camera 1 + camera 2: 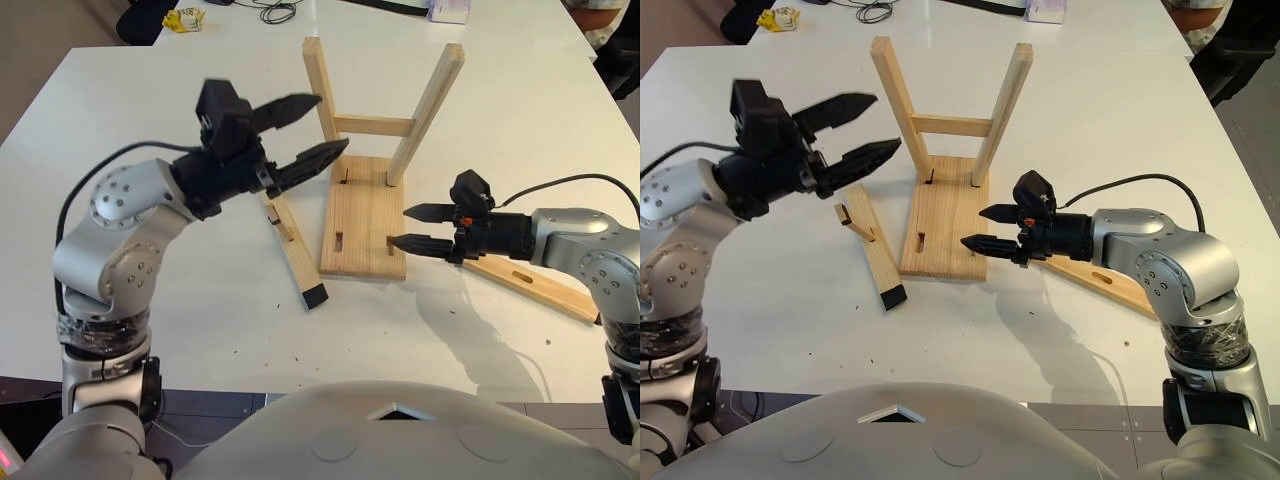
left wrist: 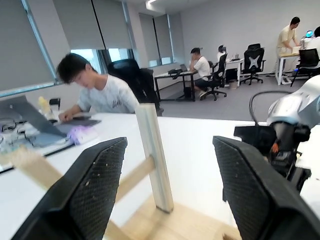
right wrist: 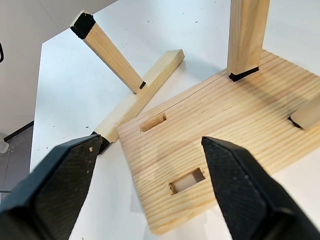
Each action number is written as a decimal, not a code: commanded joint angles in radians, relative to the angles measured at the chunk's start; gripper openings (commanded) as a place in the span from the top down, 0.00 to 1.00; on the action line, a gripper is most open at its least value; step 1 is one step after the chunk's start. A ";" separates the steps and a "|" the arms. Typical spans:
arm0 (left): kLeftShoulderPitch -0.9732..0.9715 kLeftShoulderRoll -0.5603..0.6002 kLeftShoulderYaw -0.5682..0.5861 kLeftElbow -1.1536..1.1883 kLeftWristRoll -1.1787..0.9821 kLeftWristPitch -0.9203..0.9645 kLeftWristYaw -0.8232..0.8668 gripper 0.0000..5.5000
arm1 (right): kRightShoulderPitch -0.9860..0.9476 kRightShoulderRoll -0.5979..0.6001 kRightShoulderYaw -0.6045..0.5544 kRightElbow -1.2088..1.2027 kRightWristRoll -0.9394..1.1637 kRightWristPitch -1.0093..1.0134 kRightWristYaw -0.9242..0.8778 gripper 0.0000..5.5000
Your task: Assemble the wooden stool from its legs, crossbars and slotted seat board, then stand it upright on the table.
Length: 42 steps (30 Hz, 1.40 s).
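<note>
Left eye view: seat board [image 1: 362, 225] flat on worktop [image 1: 200, 300], leg frame [image 1: 372, 125] slotted in, loose leg [image 1: 298, 262] beside it. Left end effector [image 1: 332, 122] and right end effector [image 1: 398, 226] both spread, empty. Wood looks stiff and light; grab loose leg mid-shaft.

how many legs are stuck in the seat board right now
2. The left leg and the right leg stand at the seat board's far end, joined by a crossbar. None seems hidden.
</note>
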 commanded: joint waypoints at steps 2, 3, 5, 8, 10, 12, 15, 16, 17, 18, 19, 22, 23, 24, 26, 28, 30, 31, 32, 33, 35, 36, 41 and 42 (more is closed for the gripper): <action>0.150 -0.040 -0.069 0.158 0.163 -0.178 -0.040 0.42 | -0.015 -0.024 0.003 0.007 0.004 0.010 0.012 0.32; 0.169 -0.057 -0.085 0.191 0.186 -0.210 -0.045 0.42 | -0.015 -0.027 0.003 0.008 0.003 0.010 0.015 0.32; 0.193 -0.084 -0.114 0.235 0.225 -0.262 -0.049 0.42 | -0.021 -0.031 0.006 0.013 0.002 0.008 0.021 0.32; 0.203 -0.098 -0.132 0.233 0.233 -0.287 -0.045 0.42 | -0.039 -0.038 0.013 0.023 0.001 0.007 0.033 0.32; 0.180 -0.095 -0.125 0.217 0.217 -0.271 -0.047 0.42 | -0.036 -0.039 0.007 0.020 0.003 0.007 0.033 0.32; 0.146 -0.088 -0.107 0.200 0.193 -0.244 -0.051 0.42 | -0.029 -0.036 0.003 0.014 0.005 0.007 0.026 0.32; 0.094 -0.071 -0.079 0.169 0.151 -0.199 -0.053 0.42 | -0.016 -0.023 0.001 0.006 0.005 0.003 0.013 0.32; 0.079 -0.065 -0.073 0.161 0.145 -0.190 -0.053 0.42 | -0.013 -0.019 0.000 0.004 0.004 0.001 0.008 0.32; 0.065 -0.057 -0.062 0.146 0.131 -0.177 -0.050 0.42 | -0.012 -0.015 0.000 0.003 0.004 -0.002 0.005 0.32; 0.052 -0.051 -0.053 0.129 0.115 -0.162 -0.048 0.42 | -0.012 -0.013 -0.001 0.002 0.005 -0.003 0.002 0.32; 0.033 -0.048 -0.042 0.111 0.096 -0.143 -0.041 0.42 | -0.013 -0.011 -0.001 0.002 0.004 -0.005 0.000 0.32; -0.035 -0.049 -0.009 0.050 0.021 -0.078 0.001 0.42 | -0.020 -0.010 -0.003 0.007 0.002 -0.011 0.000 0.32; -0.063 -0.052 -0.001 0.029 -0.005 -0.055 0.018 0.42 | -0.022 -0.010 -0.004 0.007 0.001 -0.012 0.001 0.32; -0.091 -0.056 0.007 0.011 -0.031 -0.034 0.039 0.42 | -0.024 -0.011 -0.004 0.007 0.001 -0.014 0.001 0.32; -0.141 -0.061 0.022 -0.021 -0.087 0.008 0.081 0.42 | -0.027 -0.011 -0.004 0.005 0.002 -0.016 0.001 0.32; -0.173 -0.059 0.034 -0.049 -0.129 0.042 0.117 0.42 | -0.030 -0.012 -0.003 0.003 0.004 -0.015 0.002 0.32; -0.188 -0.057 0.039 -0.068 -0.153 0.062 0.140 0.42 | -0.031 -0.013 -0.004 0.002 0.006 -0.015 0.003 0.32; -0.190 -0.055 0.040 -0.074 -0.159 0.067 0.148 0.42 | -0.031 -0.014 -0.004 0.001 0.006 -0.015 0.003 0.32; -0.185 -0.054 0.038 -0.078 -0.159 0.069 0.150 0.42 | -0.032 -0.014 -0.003 0.002 0.006 -0.015 0.004 0.32; -0.172 -0.051 0.031 -0.079 -0.147 0.064 0.145 0.42 | -0.033 -0.015 -0.002 0.002 0.006 -0.015 0.005 0.32; -0.126 -0.050 0.013 -0.069 -0.112 0.044 0.128 0.42 | -0.033 -0.015 0.000 0.002 0.005 -0.014 0.006 0.32; -0.083 -0.045 -0.011 -0.052 -0.064 0.012 0.106 0.42 | -0.031 -0.016 0.000 0.002 0.005 -0.014 0.006 0.32; 0.121 -0.075 -0.085 0.067 0.082 -0.124 0.038 0.42 | -0.027 -0.022 0.006 0.007 0.002 -0.013 0.013 0.32; 0.156 -0.087 -0.105 0.102 0.111 -0.156 0.028 0.42 | -0.025 -0.023 0.006 0.007 0.001 -0.013 0.012 0.32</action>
